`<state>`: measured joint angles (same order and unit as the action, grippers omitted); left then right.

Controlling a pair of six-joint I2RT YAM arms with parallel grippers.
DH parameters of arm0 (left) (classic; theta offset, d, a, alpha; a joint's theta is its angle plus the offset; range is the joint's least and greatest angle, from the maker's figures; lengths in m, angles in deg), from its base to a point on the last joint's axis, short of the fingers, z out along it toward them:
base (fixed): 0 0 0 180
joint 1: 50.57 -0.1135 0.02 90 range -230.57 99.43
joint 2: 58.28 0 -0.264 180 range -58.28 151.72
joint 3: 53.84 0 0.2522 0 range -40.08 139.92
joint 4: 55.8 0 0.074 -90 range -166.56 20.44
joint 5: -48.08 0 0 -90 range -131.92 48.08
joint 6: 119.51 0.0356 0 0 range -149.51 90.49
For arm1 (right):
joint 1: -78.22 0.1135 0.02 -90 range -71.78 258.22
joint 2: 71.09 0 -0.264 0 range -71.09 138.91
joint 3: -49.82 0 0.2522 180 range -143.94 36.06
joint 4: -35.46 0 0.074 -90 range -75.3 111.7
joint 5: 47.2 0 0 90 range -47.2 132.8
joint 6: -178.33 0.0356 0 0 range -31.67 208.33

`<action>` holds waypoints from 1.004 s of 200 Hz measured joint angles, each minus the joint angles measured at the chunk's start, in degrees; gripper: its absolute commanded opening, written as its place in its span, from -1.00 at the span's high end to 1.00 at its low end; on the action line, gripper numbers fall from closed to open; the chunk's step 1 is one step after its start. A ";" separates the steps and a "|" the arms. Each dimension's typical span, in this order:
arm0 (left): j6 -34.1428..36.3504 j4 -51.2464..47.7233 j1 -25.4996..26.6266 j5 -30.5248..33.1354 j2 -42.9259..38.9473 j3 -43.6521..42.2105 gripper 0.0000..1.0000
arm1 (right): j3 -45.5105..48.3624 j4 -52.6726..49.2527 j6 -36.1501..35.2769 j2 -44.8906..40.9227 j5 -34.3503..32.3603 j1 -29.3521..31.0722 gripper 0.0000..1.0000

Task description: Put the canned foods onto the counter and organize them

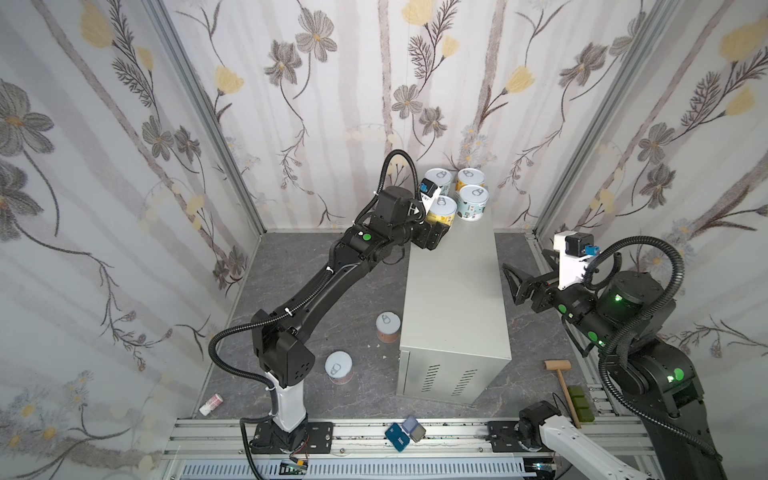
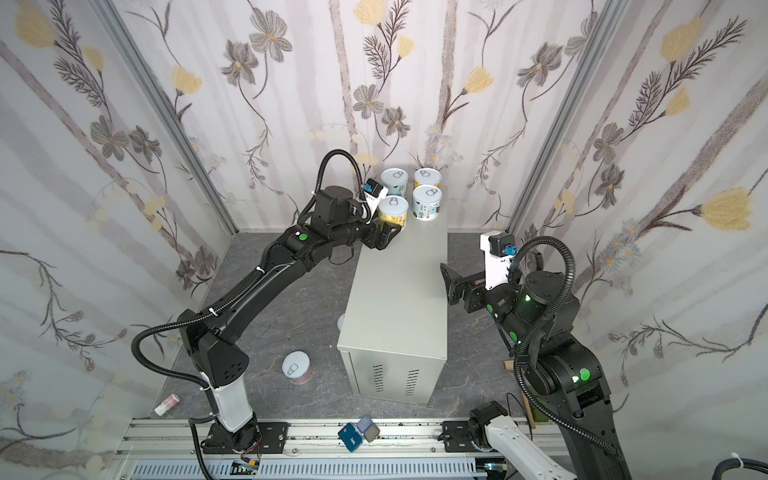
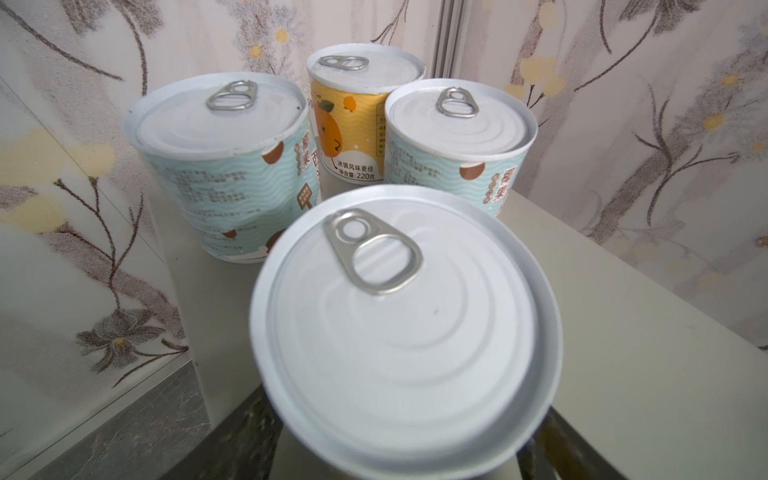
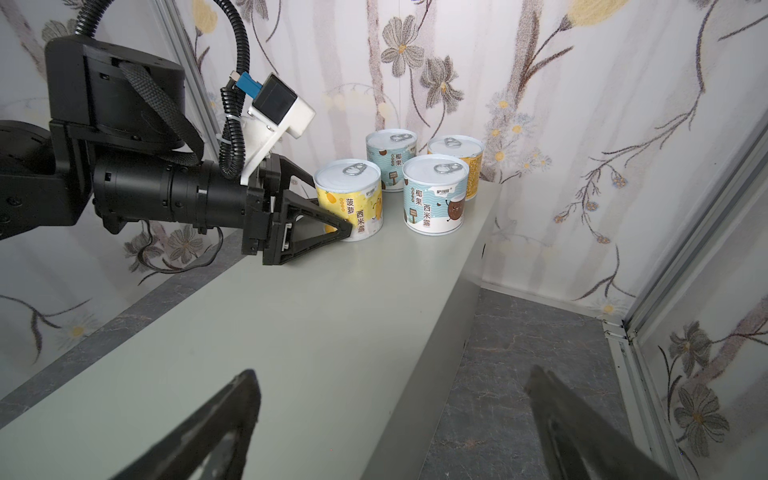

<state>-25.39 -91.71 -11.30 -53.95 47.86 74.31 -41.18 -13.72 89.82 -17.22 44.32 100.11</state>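
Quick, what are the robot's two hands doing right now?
Left gripper: around the yellow can, grip unclear.
Right gripper: open, empty.

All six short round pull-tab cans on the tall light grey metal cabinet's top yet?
No: in a top view a salmon-labelled can and a pink-labelled can stand on the dark marbled floor beside the cabinet.

Nearest can [image 3: 405, 328] fills foreground, silver pull-tab lid up, edges blurred. Beyond it on grey table [image 3: 623, 332]: one light-blue can [image 3: 224, 166], another light-blue can [image 3: 457, 145], orange can [image 3: 353, 120] farthest, between them. All upright.
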 measured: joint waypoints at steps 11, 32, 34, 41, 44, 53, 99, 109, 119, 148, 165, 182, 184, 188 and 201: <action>-0.07 0.13 -0.13 0.31 0.15 0.00 -0.68 | 0.07 -0.02 0.00 -0.02 0.00 0.00 -0.99; -0.61 0.96 -0.26 0.55 0.85 0.33 -0.61 | 0.26 -0.07 0.00 -0.07 0.00 0.00 -0.99; -0.76 0.94 -0.26 0.57 0.92 0.37 -0.60 | 0.31 -0.07 0.00 -0.09 0.00 0.00 -0.99; -0.94 1.03 -0.28 0.66 1.16 0.50 -0.55 | 0.35 -0.09 -0.02 -0.26 0.00 0.00 -0.99; -0.96 1.11 -0.28 0.68 1.22 0.55 -0.53 | 0.42 -0.07 -0.02 -0.33 0.00 0.00 -0.99; -1.01 1.36 -0.35 0.87 1.46 0.74 -0.51 | 0.48 -0.17 -0.02 -0.42 -0.02 0.00 -0.99; -1.18 1.29 -0.76 1.49 3.45 3.19 -0.53 | 1.05 -0.26 -0.02 -1.03 -0.46 0.00 -0.99; -1.20 1.29 -0.87 1.46 3.85 3.72 -0.53 | 1.18 -0.31 -0.02 -1.18 -0.46 0.00 -0.99; -1.20 1.27 -0.96 1.46 4.28 4.22 -0.53 | 1.25 -0.28 -0.04 -1.33 -0.46 0.00 -0.99; -1.31 1.27 -1.14 1.46 5.38 5.55 -0.53 | 1.44 -0.33 -0.04 -1.42 -0.44 0.00 -0.99; -1.31 1.27 -1.27 1.46 5.77 5.99 -0.53 | 1.49 -0.44 -0.07 -1.42 -0.46 0.00 -0.99; -1.33 1.27 -1.36 1.49 5.86 6.12 -0.53 | 1.49 -0.44 -0.09 -1.44 -0.46 0.00 -0.99; -1.33 1.27 -1.36 1.49 5.88 6.12 -0.53 | 1.49 -0.44 -0.09 -1.44 -0.46 0.00 -0.99; -1.33 1.27 -1.40 1.49 5.88 6.12 -0.53 | 1.49 -0.44 -0.09 -1.44 -0.46 0.00 -0.99; -1.33 1.31 -1.46 1.46 5.99 6.16 -0.53 | 1.49 -0.44 -0.09 -1.44 -0.46 0.00 -0.99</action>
<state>-26.73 -90.40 -12.77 -52.48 53.85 80.47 -39.69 -14.15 89.74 -18.67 43.86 100.11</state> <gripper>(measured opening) 0.764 0.995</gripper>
